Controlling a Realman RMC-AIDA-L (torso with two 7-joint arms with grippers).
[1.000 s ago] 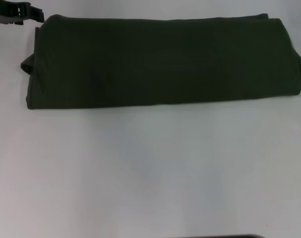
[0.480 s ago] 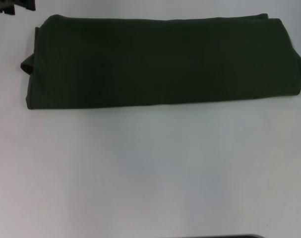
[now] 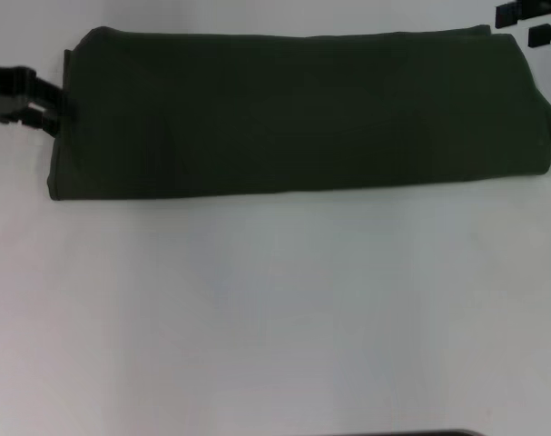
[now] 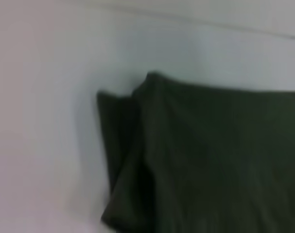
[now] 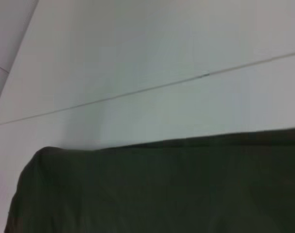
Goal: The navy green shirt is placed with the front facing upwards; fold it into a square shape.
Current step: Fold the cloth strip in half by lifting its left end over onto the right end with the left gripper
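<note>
The navy green shirt (image 3: 302,113) lies folded into a long, plain dark green band across the far part of the white table (image 3: 275,309). In the head view, my left gripper (image 3: 50,107) stands open at the band's left end, above the small fold of cloth that sticks out there. At the band's far right corner, my right gripper (image 3: 529,24) is open and just off the cloth. The left wrist view shows the shirt's (image 4: 210,160) bunched left end. In the right wrist view, the shirt's (image 5: 162,189) far edge and a rounded corner are visible.
White tabletop stretches from the shirt toward me. A thin seam (image 5: 152,87) crosses the table beyond the shirt. A dark strip (image 3: 402,433) shows at the near edge of the head view.
My left gripper has come down from the far left corner to the shirt's left end, covering the protruding fold. My right gripper has entered the view at the far right corner.
</note>
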